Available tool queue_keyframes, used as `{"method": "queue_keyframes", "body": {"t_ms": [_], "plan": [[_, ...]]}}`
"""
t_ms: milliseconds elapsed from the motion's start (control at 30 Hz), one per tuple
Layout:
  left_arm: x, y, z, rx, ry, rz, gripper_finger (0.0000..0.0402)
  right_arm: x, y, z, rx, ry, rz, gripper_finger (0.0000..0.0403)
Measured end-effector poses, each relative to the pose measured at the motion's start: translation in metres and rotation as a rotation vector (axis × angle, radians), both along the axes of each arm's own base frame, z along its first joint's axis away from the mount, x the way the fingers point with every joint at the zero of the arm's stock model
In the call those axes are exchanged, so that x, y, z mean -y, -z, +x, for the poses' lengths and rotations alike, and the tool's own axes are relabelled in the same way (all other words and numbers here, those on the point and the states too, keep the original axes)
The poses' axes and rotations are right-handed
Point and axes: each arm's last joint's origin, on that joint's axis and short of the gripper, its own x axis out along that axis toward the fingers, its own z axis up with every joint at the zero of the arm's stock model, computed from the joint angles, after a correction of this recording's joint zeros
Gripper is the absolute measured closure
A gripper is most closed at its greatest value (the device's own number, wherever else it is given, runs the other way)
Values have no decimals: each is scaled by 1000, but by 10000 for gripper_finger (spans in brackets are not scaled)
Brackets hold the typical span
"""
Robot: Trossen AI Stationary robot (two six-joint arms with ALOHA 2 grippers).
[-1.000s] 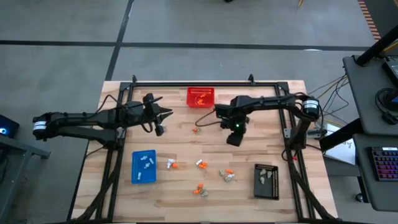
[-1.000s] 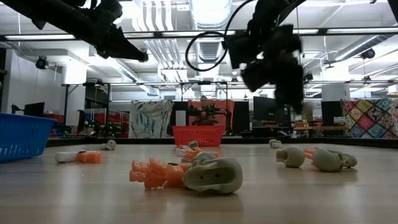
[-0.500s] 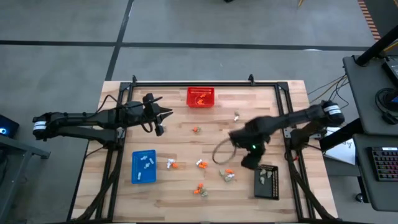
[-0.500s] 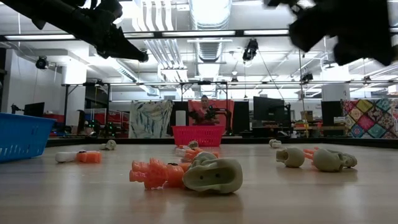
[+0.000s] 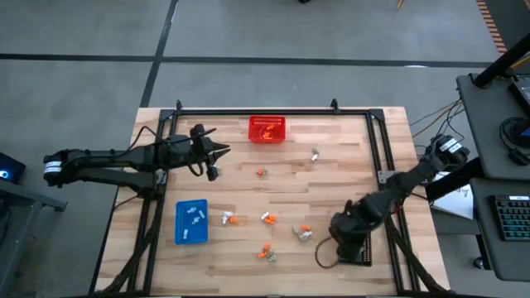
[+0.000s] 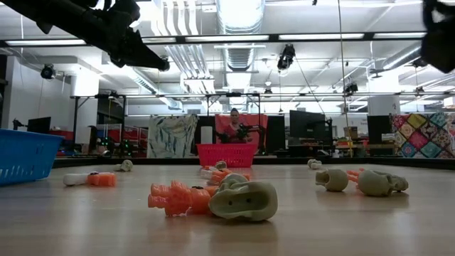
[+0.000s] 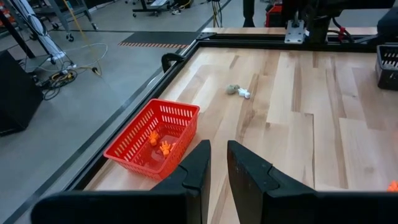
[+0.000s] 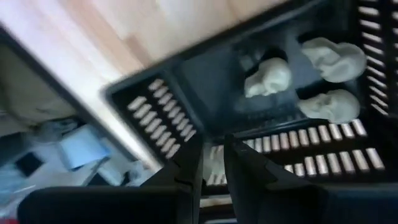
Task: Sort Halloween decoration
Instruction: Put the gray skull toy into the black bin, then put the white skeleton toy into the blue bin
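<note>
Tiny Halloween decoration pieces lie loose on the wooden table: orange ones (image 5: 267,218) and pale ones (image 5: 315,153). In the low view an orange piece (image 6: 174,199) and a grey skull (image 6: 244,199) lie nearest. My right gripper (image 8: 211,146) hangs over the black tray (image 8: 149,102) at the near right, pointing steeply down. Its fingers are shut to a narrow gap and something pale shows between them. Three pale skulls (image 8: 267,78) lie in that tray. My left gripper (image 7: 214,149) hovers shut above the far left, near the red basket (image 7: 155,137).
The red basket (image 5: 267,129) with orange pieces stands at the far middle. The blue tray (image 5: 191,222) with white pieces sits near left. A cable loop (image 5: 325,252) hangs beside my right arm. A dark frame (image 5: 273,110) runs round the table. Bare wood shows mid-table.
My right gripper has swept from the table's middle, right of centre, toward the table's near right corner. It now hangs over the black tray, and its wrist has rolled on the way. The loose pieces on the table lie as they did.
</note>
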Motion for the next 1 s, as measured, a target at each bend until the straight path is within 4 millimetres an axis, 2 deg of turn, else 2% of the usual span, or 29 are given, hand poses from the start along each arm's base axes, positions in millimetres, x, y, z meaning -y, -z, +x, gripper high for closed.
{"method": "queue_keyframes", "body": {"t_ms": [167, 633, 800, 1000], "plan": [[0, -1, 0, 10, 0, 1, 365, -4, 6, -9, 6, 3, -77, 349], [0, -1, 0, 17, -1, -2, 365, -4, 1, -5, 71, -15, -109, 349], [0, -1, 1, 17, 0, -2, 365, 2, 0, -9, -15, 26, -151, 349], [0, -3, 1, 32, 1, 0, 365, 12, -11, -19, -168, 24, -247, 349]]}}
